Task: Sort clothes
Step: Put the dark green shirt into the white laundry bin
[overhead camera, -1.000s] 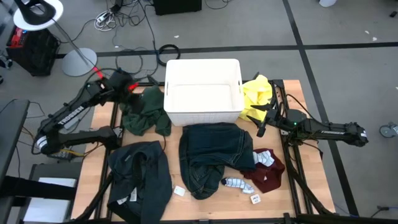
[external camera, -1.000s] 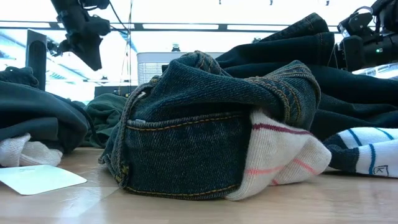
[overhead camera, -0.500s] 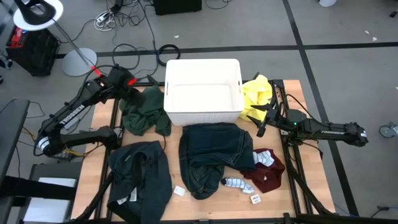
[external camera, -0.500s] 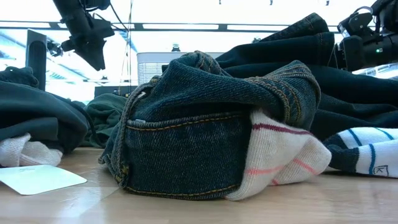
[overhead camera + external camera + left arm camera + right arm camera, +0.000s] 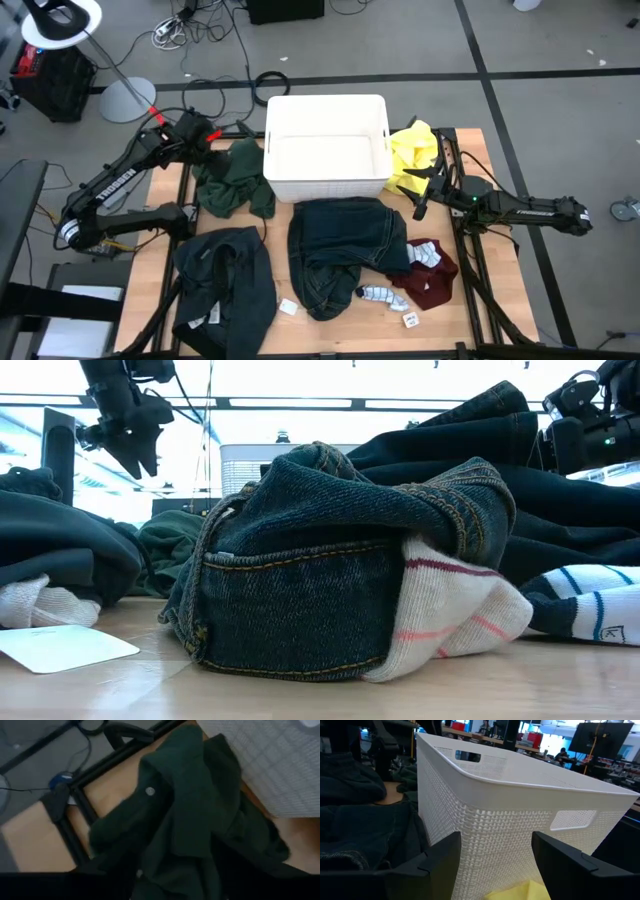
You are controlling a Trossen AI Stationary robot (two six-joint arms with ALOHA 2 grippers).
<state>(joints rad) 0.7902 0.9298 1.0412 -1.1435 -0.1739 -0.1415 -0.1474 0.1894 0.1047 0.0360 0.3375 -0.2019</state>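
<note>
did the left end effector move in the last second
Yes. In the low view the left end effector has shifted only slightly; it hangs above the dark green garment.

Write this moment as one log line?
left gripper: above dark green garment | right gripper: open, by white bin, over yellow garment | bin: empty

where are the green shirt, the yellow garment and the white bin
green shirt (image 5: 235, 180), high view, middle of the crumpled fabric
yellow garment (image 5: 412, 152), high view, its bunched centre right of the bin
white bin (image 5: 326, 103), high view, its far rim
</note>
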